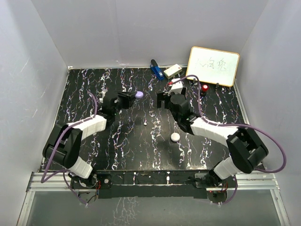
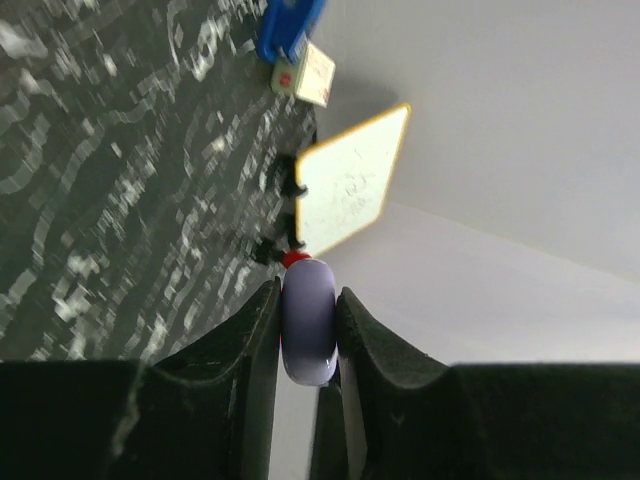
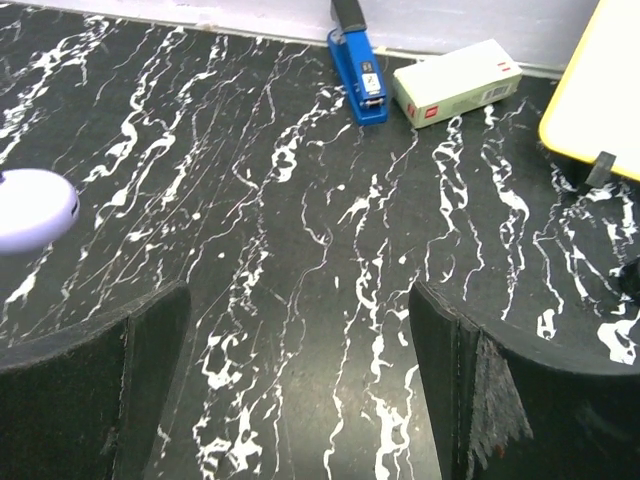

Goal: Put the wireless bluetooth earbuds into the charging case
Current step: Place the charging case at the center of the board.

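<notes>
1. top external view: the left gripper (image 1: 130,96) holds a pale purple charging case (image 1: 138,94) off the marbled black table (image 1: 94,84), left of centre; the right gripper (image 1: 163,99) hangs near it, facing it.
2. left wrist view: the case is clamped edge-on between the two fingers (image 2: 250,350), which press on its broad faces; it reads as a closed pebble, though the seam cannot be made out.
3. right wrist view: the right gripper's jaws stand wide with nothing between them and only table beneath; the purple case shows at the left edge of that view; a blue stapler (image 3: 358,65), a white box (image 3: 455,82) and a corner of the yellow-framed whiteboard (image 3: 600,90) lie beyond.
4. the earbuds (image 1: 146,123): two tiny pale specks lie on the table nearer the arms, between the raised case and a round white case (image 1: 175,137); these are likely the buds, but they are too small to be sure; neither gripper carries one.
5. step in hand, by judgement: the case is being offered to the free gripper for opening; no bud is seated, so the task looks early.
6. the next move calls for the right gripper to catch the lid at its seam while the left holds firm; the smooth shell gives little purchase and may twist in the grip; after that comes a fine pinch on a bud's stem.
</notes>
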Controlling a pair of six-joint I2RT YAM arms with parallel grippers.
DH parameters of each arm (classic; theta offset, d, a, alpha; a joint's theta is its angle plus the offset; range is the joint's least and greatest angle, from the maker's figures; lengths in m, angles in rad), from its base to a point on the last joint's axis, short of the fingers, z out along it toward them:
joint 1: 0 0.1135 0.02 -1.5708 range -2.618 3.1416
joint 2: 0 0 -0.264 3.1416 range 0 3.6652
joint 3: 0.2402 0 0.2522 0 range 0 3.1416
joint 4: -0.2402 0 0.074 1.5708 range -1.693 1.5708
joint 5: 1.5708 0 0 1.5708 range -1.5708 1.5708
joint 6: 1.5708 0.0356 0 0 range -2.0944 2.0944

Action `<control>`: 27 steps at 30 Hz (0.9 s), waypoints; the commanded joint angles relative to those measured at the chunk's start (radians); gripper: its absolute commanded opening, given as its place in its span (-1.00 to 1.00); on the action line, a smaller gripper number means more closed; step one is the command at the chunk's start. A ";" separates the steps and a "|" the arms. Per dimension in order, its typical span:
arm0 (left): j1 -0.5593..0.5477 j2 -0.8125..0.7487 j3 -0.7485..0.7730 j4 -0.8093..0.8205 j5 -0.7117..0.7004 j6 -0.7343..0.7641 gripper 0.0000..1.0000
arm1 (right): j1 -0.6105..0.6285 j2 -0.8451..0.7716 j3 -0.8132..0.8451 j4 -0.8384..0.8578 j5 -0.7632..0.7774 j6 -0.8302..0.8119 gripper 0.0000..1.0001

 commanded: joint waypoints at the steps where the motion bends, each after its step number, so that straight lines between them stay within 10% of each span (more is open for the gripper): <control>1: 0.108 0.044 -0.029 0.021 0.199 0.209 -1.00 | -0.018 -0.074 0.056 -0.257 -0.122 0.115 0.79; 27: 0.164 0.326 0.194 -0.128 0.231 0.642 -1.00 | -0.026 -0.162 -0.031 -0.510 -0.375 0.303 0.76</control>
